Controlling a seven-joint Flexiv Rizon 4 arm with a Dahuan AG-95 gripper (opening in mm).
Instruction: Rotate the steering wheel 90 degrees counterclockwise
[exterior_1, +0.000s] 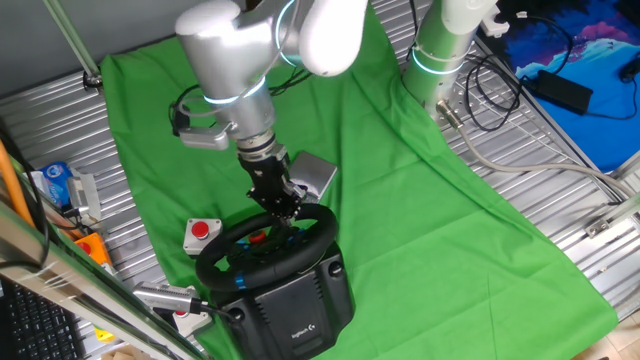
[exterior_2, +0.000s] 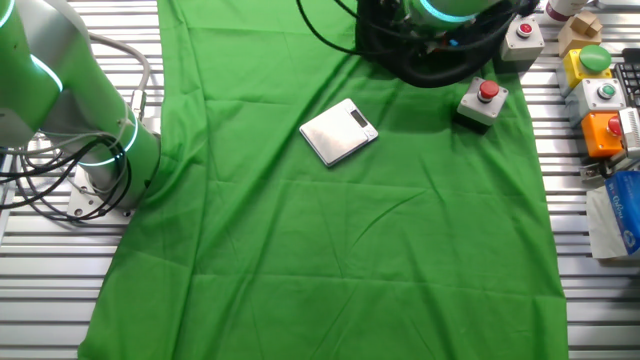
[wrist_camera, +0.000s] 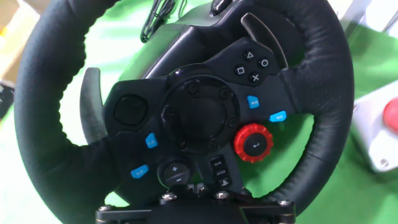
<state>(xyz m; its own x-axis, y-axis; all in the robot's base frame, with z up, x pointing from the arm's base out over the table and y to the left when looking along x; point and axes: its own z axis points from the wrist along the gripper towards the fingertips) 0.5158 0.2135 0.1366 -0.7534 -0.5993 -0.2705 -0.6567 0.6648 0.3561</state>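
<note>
**Reaching onto the wheel rim**

Hanging over the steering wheel (exterior_1: 268, 250), the pincer (exterior_1: 282, 208) sits at the far top of the black rim, seemingly touching it; how wide the fingers stand, and whether they clamp the rim, cannot be told. The wheel rests on its dark grey base at the near edge of the green cloth (exterior_1: 420, 190) on the tabletop (exterior_1: 570, 190). A white box with a red button (exterior_1: 201, 233) lies just beside it. In the hand view the hub (wrist_camera: 199, 118) appears tilted.
</note>
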